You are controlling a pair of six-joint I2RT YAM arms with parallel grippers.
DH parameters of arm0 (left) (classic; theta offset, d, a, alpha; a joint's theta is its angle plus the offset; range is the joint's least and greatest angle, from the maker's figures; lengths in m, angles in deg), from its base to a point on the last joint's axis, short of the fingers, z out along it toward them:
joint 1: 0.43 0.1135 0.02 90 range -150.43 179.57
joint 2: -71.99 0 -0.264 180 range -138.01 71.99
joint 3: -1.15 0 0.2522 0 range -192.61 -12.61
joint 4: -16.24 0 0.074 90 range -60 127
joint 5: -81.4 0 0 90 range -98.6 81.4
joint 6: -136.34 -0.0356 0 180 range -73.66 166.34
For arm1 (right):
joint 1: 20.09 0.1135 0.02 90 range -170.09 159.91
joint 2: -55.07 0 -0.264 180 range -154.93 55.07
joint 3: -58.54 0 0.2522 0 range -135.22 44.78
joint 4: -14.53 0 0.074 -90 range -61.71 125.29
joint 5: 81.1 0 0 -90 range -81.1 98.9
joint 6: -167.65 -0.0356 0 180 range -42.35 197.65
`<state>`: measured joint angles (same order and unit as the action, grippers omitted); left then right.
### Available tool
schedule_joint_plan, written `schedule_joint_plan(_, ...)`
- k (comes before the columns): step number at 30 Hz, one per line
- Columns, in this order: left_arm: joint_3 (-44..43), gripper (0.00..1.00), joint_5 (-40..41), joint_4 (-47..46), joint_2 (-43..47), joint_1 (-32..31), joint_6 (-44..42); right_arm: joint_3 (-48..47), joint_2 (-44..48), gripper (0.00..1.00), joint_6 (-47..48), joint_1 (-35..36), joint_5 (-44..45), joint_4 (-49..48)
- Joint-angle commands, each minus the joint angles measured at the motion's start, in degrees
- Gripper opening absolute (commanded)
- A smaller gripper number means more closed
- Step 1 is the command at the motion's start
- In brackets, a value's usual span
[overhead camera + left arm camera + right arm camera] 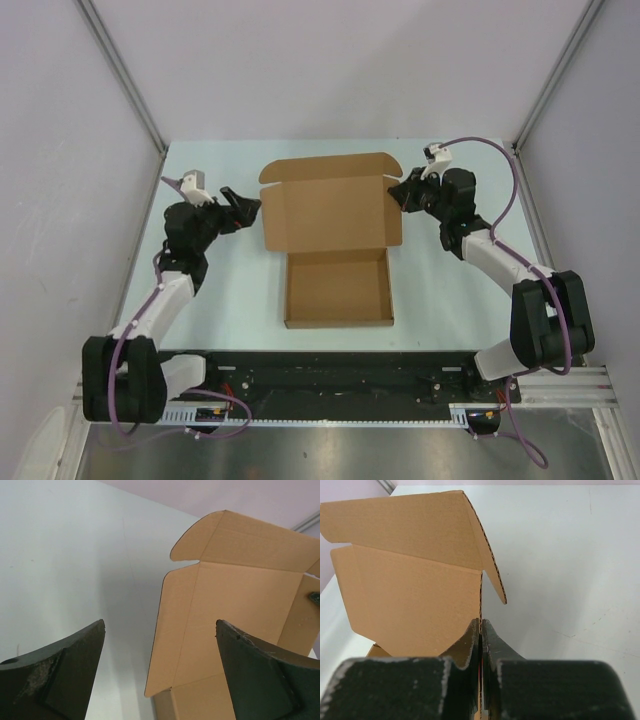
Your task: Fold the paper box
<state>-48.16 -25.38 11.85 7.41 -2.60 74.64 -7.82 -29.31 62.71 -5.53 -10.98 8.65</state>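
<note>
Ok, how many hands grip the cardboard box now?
1: the right hand, shut on the right lid edge of the brown cardboard box. The left hand is open, clear of it.

**Legible markings: none**

No text, label, brand, number or sign can be read in any of the three views. The plain brown cardboard paper box presents bare, unprinted faces, and the pale blue-white flat table beneath it carries no lettering.
</note>
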Motion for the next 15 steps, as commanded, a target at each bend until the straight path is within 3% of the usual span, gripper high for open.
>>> schedule_joint_plan(1,-0.31,0.95,-13.43,-13.64,-7.39,4.26,6.04,0.13,2.38,0.0,1.67,0.81,-0.07,-0.49)
schedule_joint_plan(5,-1.97,0.92,-22.5,-22.71,-13.9,5.16,10.2,0.22,2.2,0.0,1.41,1.16,-0.07,-0.58)
schedule_joint_plan(15,-4.35,0.83,-25.24,-28.86,-21.03,5.08,13.72,0.22,1.85,0.0,1.75,1.69,0.28,-0.49)
